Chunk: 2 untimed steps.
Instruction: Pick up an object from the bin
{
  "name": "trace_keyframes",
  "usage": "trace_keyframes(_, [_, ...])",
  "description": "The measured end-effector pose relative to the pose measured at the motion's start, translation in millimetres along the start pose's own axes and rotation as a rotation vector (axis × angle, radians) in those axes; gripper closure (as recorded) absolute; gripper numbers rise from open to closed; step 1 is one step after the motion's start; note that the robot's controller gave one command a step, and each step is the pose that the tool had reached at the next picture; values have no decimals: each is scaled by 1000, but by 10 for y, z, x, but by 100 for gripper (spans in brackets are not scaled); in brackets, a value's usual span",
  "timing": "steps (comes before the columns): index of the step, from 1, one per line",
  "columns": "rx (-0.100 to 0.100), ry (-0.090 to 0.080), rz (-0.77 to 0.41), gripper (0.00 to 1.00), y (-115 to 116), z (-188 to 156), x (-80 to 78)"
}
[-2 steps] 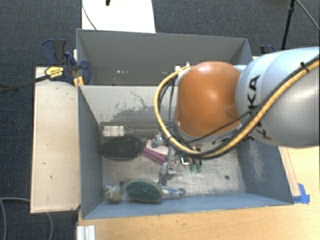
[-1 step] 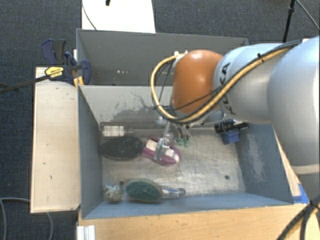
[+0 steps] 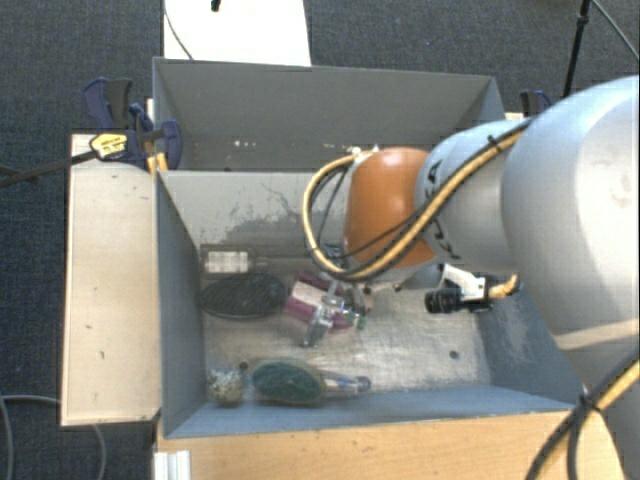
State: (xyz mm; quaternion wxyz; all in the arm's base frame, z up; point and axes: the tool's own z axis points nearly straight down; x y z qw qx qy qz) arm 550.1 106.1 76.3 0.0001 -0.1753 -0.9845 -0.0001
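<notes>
Grasp stage, probably. Gripper (image 3: 333, 318) set low, just beside pink-purple object (image 3: 303, 298) at nine o'clock; cannot tell if open or holding. Next: close, lift straight.

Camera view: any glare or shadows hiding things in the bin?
Camera view: soft, even light on the bin floor, no hard shadows; the white arm shines bright at upper right; its orange cover blocks the floor's middle rear; the pincer by the pink thing is well lit.
</notes>
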Motion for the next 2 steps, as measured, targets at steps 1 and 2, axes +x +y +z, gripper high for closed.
trace_keyframes(1, [-2, -3, 3, 100, 8, -14, -10])
trace_keyframes(2, [-4, -7, 11, 100, -163, -1629, 131])
